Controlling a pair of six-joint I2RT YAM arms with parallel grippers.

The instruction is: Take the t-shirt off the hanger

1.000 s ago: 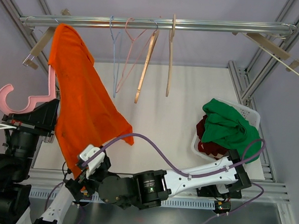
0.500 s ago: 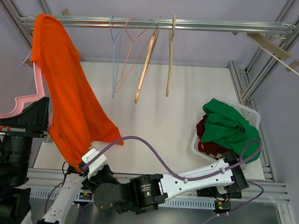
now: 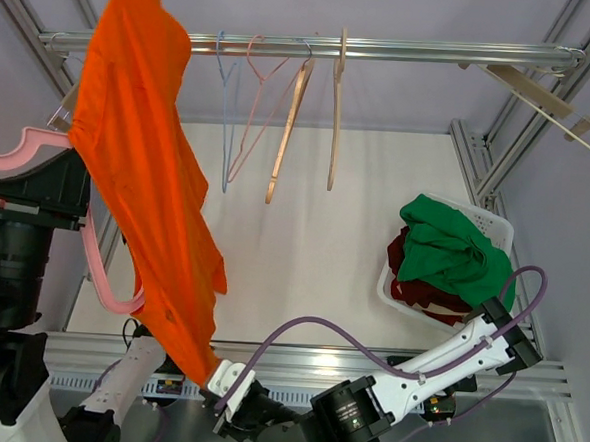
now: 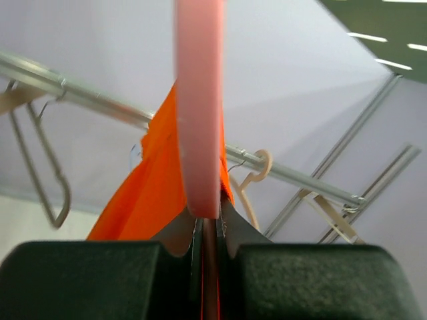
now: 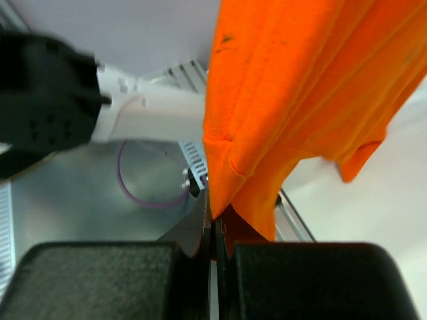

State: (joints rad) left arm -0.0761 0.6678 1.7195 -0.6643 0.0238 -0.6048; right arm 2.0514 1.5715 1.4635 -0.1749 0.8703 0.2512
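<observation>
I see my left claw (image 4: 209, 225) clamped on the pink hanger (image 4: 198, 100), high at the left. My right claw (image 5: 213, 217) pinches the hem of the orange t-shirt (image 3: 148, 172), which stretches between them.

orange tee (image 5: 300, 87) hem nipped btwn fingers (image 5: 190, 240), white arm (image 5: 153, 113) behind

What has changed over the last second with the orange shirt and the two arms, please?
The right end effector shut on the shirt's lower hem and drew it toward the near edge. The left end effector, shut on the pink hanger throughout, swung it upward, so the shirt is stretched long between them. The spare hangers on the rail and the basket stayed put.
</observation>
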